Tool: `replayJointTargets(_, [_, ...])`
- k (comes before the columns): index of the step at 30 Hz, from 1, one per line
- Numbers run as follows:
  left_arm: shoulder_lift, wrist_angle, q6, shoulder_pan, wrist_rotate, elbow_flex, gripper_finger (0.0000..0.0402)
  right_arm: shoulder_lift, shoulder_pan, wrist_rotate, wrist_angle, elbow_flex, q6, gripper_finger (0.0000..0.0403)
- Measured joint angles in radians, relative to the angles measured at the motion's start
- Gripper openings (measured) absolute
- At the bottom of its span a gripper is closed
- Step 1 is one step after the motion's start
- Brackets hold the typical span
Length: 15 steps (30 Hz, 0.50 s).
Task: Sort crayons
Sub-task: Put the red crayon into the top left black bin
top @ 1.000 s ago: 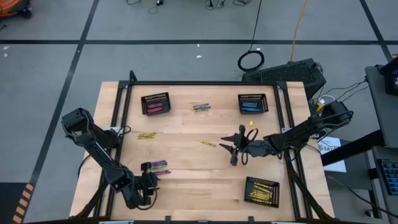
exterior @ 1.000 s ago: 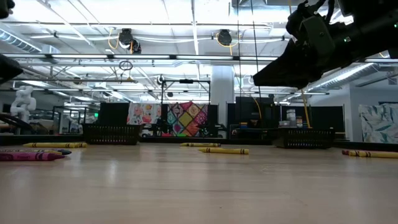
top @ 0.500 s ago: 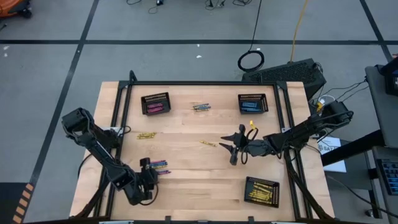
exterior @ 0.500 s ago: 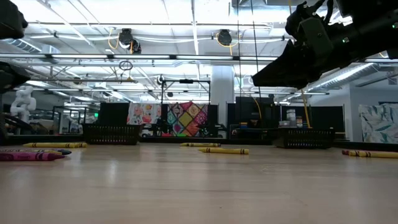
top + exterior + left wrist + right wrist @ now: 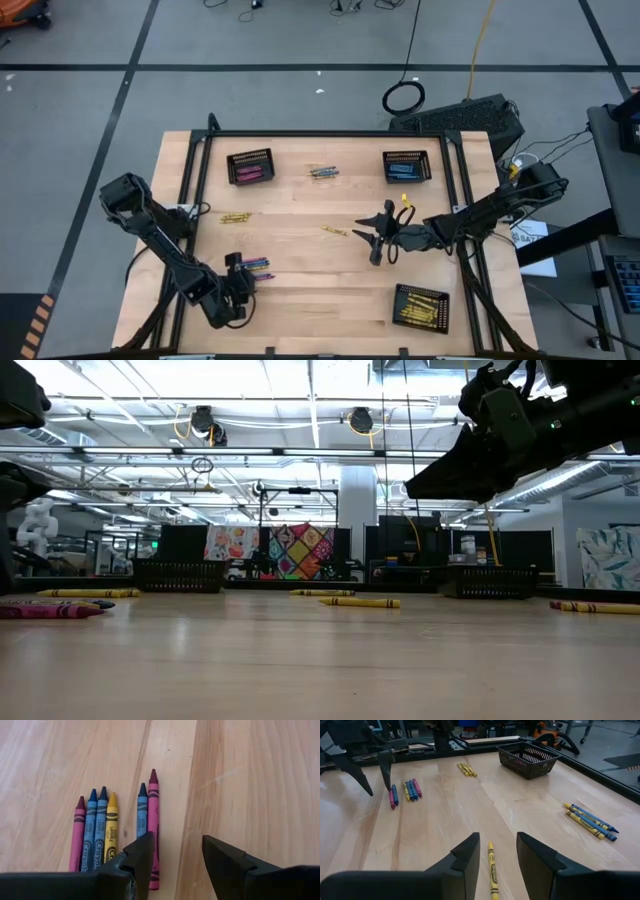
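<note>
Sorting is partly done, judging by how things lie: the pink basket (image 5: 249, 166), the blue basket (image 5: 406, 166) and the yellow basket (image 5: 420, 306) each already hold sticks of their own colour, yet several crayons are loose on the surface (image 5: 300, 210). A mixed cluster of pink, blue and yellow crayons (image 5: 107, 827) lies near the front left; a small blue and yellow group (image 5: 322, 172) sits between the two far baskets; a few yellow ones (image 5: 235, 217) rest toward the left edge; a single yellow crayon (image 5: 492, 867) lies near the middle.

The left pincer (image 5: 175, 855) is low over the mixed cluster with its jaws apart and nothing between them, one finger just above the outermost pink crayon (image 5: 153, 822). The right pincer (image 5: 496, 852) hangs over the middle of the surface, jaws apart and empty, the single yellow crayon lying in line with the gap.

The surface is pale wood planking set in a dark metal frame. Around it is grey floor marked with dark tape, with cables and a coiled lead beyond the far edge. The low view shows a big workshop hall with ceiling lights and colourful panels (image 5: 270, 550) far behind
</note>
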State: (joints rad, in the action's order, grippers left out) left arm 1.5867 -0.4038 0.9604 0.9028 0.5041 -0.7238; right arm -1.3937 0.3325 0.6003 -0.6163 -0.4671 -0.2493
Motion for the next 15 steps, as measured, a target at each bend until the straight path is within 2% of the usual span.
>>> replayJointTargets(15, [0.0, -0.001, -0.002, 0.0, -0.025, 0.0, 0.0173, 0.0, 0.0, 0.0, 0.0, 0.0, 0.0, 0.0114])
